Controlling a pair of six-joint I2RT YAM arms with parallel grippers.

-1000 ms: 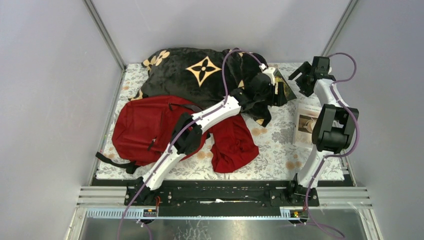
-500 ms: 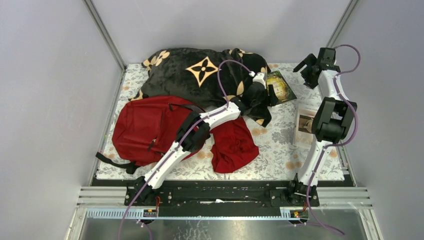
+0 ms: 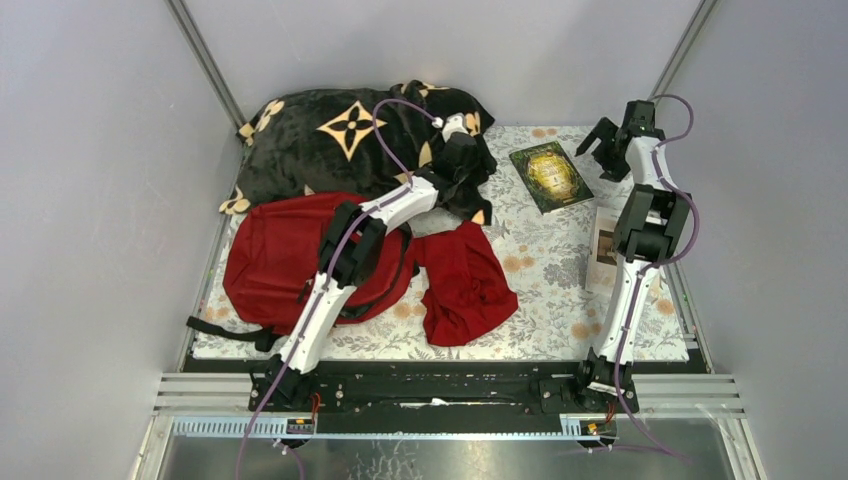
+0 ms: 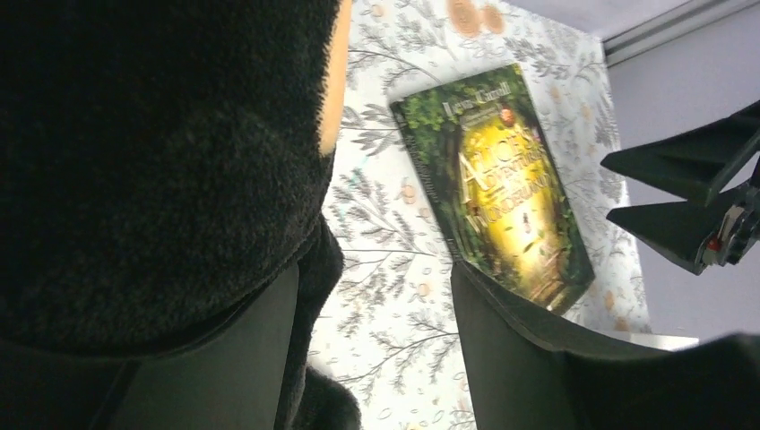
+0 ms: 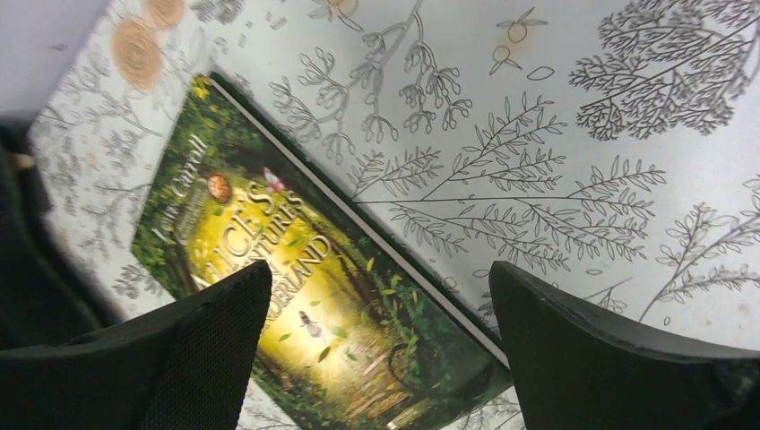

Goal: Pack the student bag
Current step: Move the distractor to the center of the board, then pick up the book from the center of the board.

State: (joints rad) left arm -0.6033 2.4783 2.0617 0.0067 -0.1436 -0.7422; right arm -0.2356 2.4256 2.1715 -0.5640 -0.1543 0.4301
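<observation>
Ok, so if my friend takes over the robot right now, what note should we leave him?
Left gripper: open, with the black plush blanket with tan flowers bunched against one finger, not clearly gripped.
Right gripper: open, hovering over the green glossy paperback book and holding nothing.
Large red fabric backpack: lying near left, under the left arm.
Smaller dark-red plain cloth: crumpled just to the right of the backpack.
Done: nothing visibly packed; book, cloth and blanket all lie outside the backpack.
Left: probably pick up the book first, then get things into the backpack.
</observation>
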